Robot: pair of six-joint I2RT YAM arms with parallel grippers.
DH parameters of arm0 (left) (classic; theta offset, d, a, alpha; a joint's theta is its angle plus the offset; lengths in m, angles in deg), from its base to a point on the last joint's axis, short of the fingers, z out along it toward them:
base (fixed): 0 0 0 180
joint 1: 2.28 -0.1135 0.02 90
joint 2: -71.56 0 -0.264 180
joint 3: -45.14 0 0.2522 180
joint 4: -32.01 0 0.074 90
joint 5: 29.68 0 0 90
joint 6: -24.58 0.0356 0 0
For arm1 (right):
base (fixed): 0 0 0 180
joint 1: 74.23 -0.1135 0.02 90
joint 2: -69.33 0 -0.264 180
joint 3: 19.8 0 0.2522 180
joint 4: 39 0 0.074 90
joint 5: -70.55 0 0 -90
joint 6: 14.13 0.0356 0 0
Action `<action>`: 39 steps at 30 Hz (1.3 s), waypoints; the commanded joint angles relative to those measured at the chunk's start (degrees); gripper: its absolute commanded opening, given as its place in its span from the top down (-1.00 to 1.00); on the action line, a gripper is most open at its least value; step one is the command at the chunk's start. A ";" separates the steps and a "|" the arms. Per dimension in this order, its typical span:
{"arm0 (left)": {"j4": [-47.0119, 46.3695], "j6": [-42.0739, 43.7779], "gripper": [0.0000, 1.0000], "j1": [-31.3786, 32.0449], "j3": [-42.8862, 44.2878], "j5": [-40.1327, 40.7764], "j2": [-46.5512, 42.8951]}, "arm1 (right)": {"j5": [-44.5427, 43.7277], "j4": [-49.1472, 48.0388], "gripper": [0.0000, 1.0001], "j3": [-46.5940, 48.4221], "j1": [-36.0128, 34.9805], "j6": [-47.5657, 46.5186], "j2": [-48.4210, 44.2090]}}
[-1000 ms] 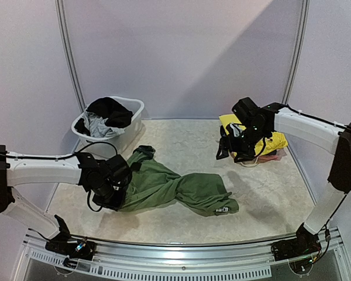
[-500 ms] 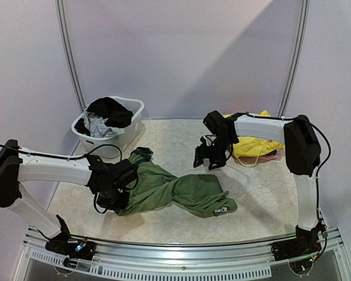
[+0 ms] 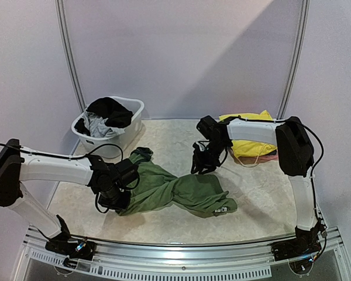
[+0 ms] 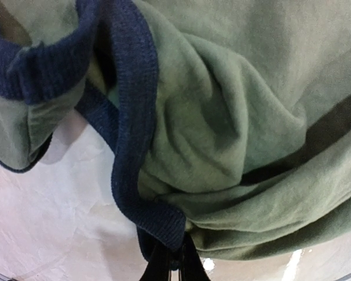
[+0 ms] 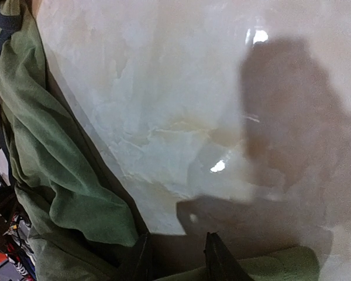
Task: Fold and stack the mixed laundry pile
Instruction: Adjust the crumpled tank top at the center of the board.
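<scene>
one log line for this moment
left jaws: shut on green shirt trim | right jaws: open, empty, near shirt | yellow garment: back right | tub: back left, clothes inside

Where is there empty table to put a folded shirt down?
The biggest bare patch is front right, between the green T-shirt and the table edge, below the yellow garment. Another lies at the back, between the white tub and the right arm. The middle is crowded with the shirt and both arms.

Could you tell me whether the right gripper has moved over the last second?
Yes: the right gripper swung leftward, off the yellow garment toward the green T-shirt.
</scene>
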 commanded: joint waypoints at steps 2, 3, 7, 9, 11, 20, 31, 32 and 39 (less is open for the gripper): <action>-1.69 0.36 1.00 0.89 1.97 0.71 2.05 | 1.50 1.31 0.56 -0.93 -1.36 -0.73 1.63; -1.76 0.53 1.00 0.89 2.27 0.68 2.23 | 1.26 1.43 0.64 -0.89 -1.34 -0.70 1.47; -1.73 1.10 1.00 0.89 3.61 0.76 2.45 | 0.60 2.61 0.99 0.34 -1.41 -1.01 0.26; -1.28 1.46 1.00 0.90 4.69 0.97 2.38 | -0.19 3.62 1.00 1.78 -1.36 -1.33 -0.52; -0.41 1.84 1.00 0.89 6.58 1.47 2.23 | -1.73 5.06 1.00 3.83 -1.21 -1.84 -1.35; 2.93 5.46 1.00 -0.95 21.78 3.71 3.07 | -5.32 15.01 1.00 23.51 5.18 -5.15 -3.42; 8.97 15.01 1.00 -2.97 41.03 7.02 -0.91 | -13.80 19.39 1.00 21.36 8.53 -11.10 -16.92; 8.36 15.48 1.00 -2.37 38.70 6.86 -2.29 | -14.93 17.36 1.00 14.71 8.49 -11.25 -22.25; 2.30 11.73 1.00 5.93 17.06 3.84 -3.10 | -13.23 3.59 0.55 -33.79 6.32 -3.13 -50.34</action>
